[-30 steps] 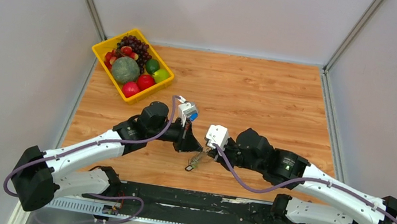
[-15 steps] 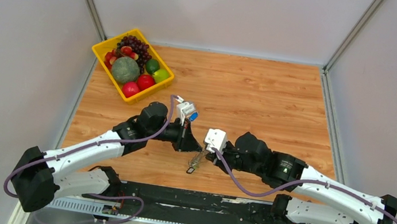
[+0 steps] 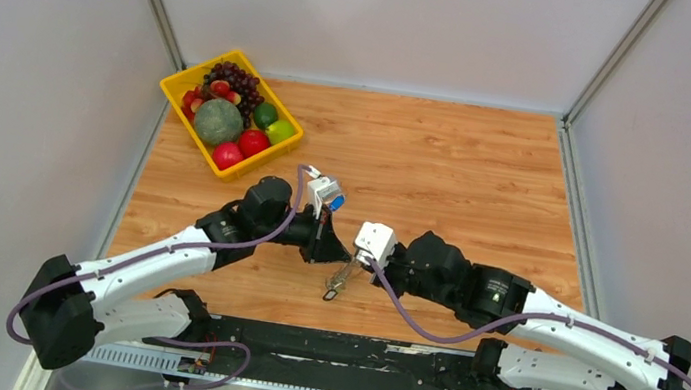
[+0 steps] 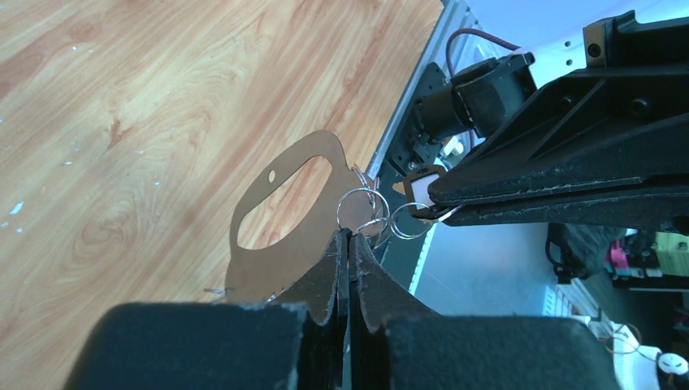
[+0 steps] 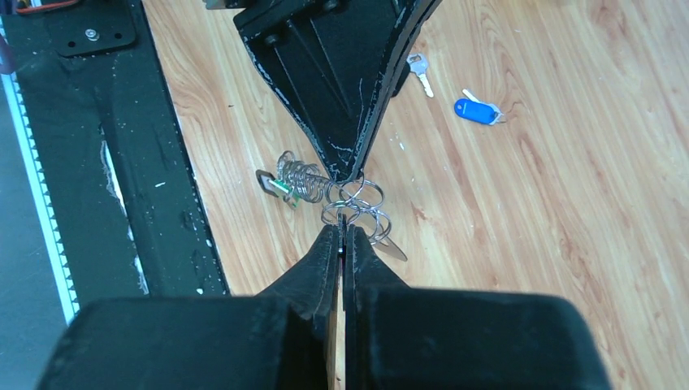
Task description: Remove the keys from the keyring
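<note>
The keyring, a cluster of thin wire loops, hangs between my two grippers well above the wooden table. My left gripper is shut on one loop, with a flat brown tag beside its fingers. My right gripper is shut on a neighbouring loop, and its tip meets the left gripper's tip. A bunch of metal rings with a small tag dangles off to the side, seen from above as a small dark cluster. One loose key and a blue tag lie on the table.
A yellow basket of fruit stands at the back left. The black base rail runs along the near edge, nearer to me than the hanging bunch. Grey walls enclose the table on three sides.
My right gripper has crept slightly toward the near edge and the left gripper, carrying the bunch with it. Both grippers stay shut.
</note>
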You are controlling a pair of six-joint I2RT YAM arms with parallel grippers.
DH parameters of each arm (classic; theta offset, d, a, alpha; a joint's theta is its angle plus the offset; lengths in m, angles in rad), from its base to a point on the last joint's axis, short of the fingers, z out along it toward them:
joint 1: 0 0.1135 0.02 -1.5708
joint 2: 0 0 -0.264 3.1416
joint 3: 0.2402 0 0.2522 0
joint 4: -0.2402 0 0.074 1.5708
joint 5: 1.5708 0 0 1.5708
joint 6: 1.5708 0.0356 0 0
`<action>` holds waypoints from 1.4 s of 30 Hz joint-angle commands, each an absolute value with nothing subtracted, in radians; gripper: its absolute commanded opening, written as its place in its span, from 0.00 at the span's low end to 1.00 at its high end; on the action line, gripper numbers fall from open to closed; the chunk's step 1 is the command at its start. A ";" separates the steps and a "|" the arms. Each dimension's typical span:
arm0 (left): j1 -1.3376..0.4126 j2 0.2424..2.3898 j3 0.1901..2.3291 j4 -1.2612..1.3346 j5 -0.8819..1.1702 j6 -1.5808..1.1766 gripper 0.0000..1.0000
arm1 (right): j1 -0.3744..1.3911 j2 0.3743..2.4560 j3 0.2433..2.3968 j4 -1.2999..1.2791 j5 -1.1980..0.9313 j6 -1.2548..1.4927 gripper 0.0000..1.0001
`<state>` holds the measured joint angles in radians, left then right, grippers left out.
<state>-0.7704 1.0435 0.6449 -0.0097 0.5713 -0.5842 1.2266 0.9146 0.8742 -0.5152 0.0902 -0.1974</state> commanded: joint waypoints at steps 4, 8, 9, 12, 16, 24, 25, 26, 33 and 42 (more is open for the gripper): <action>-0.806 1.053 0.708 -0.128 0.462 -0.436 0.00 | 1.240 0.965 0.994 -0.494 0.150 -0.310 0.00; -0.822 1.080 0.729 -0.164 0.450 -0.415 0.00 | 1.241 1.001 1.033 -0.495 0.150 -0.349 0.00; -0.823 1.092 0.737 -0.174 0.451 -0.414 0.00 | 1.240 1.013 1.041 -0.495 0.148 -0.355 0.00; -0.827 1.107 0.742 -0.184 0.427 -0.435 0.00 | 1.240 1.037 1.064 -0.511 0.091 -0.352 0.00; -0.818 1.115 0.735 -0.175 0.391 -0.477 0.00 | 1.241 1.031 1.072 -0.523 -0.014 -0.317 0.00; -0.773 1.112 0.714 -0.133 0.383 -0.530 0.00 | 1.246 1.023 1.051 -0.553 -0.176 -0.237 0.00; -0.772 1.110 0.712 -0.131 0.379 -0.534 0.00 | 1.249 1.024 1.046 -0.553 -0.180 -0.231 0.00; -0.768 1.108 0.710 -0.130 0.378 -0.535 0.00 | 1.253 1.024 1.042 -0.552 -0.183 -0.226 0.00; -0.759 1.085 0.699 -0.121 0.340 -0.553 0.00 | 1.274 1.024 0.999 -0.549 -0.215 -0.193 0.00; -0.745 1.033 0.674 -0.092 0.302 -0.571 0.00 | 1.293 1.008 0.914 -0.499 -0.230 -0.125 0.00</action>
<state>-0.7975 1.0531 0.6743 -0.1471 0.4873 -0.5766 1.2438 1.0515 0.9356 -0.5526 -0.0547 -0.2157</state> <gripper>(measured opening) 0.006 0.014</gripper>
